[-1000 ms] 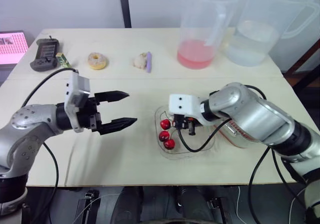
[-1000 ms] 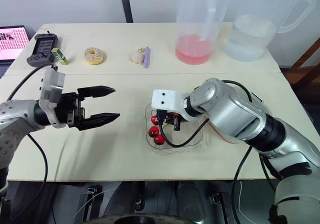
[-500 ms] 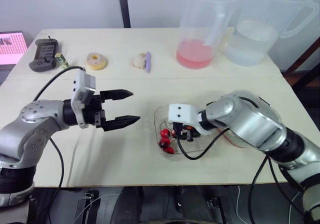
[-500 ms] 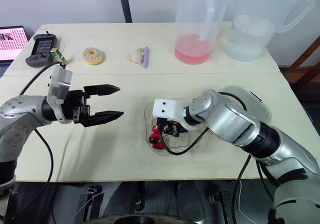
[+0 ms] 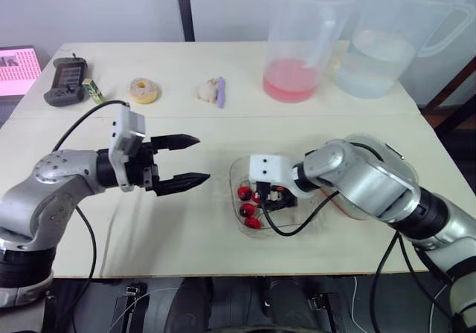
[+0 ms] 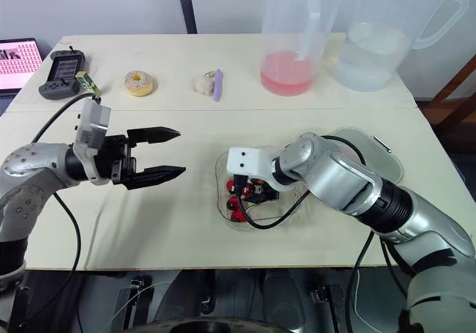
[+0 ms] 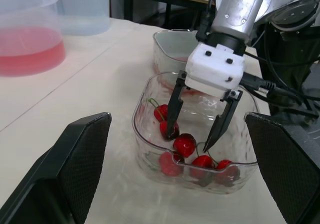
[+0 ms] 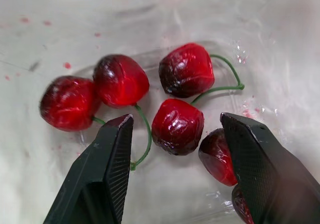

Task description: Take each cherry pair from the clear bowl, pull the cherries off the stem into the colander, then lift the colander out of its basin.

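A clear bowl (image 5: 310, 215) at the table's front middle holds several red cherries (image 5: 248, 209) joined by green stems. My right gripper (image 8: 175, 118) points down into the bowl, open, its fingers (image 7: 174, 106) straddling one cherry (image 8: 177, 126) without closing on it. A stemmed cherry (image 8: 187, 69) lies just beyond. My left gripper (image 5: 202, 157) hovers open and empty above the table, left of the bowl and aimed at it. A clear basin (image 7: 170, 49) stands to the right of the bowl, largely hidden by my right arm; I cannot make out the colander in it.
Two tall clear pitchers stand at the back right, one with pink liquid (image 5: 294, 76) and one with water (image 5: 379, 62). A donut (image 5: 144, 90), a pale lump with a purple pen (image 5: 221, 91) and a handheld device (image 5: 65, 80) lie along the back left.
My right gripper has sunk lower into the bowl among the cherries, which shifted a little. My left gripper has edged slightly right, toward the bowl.
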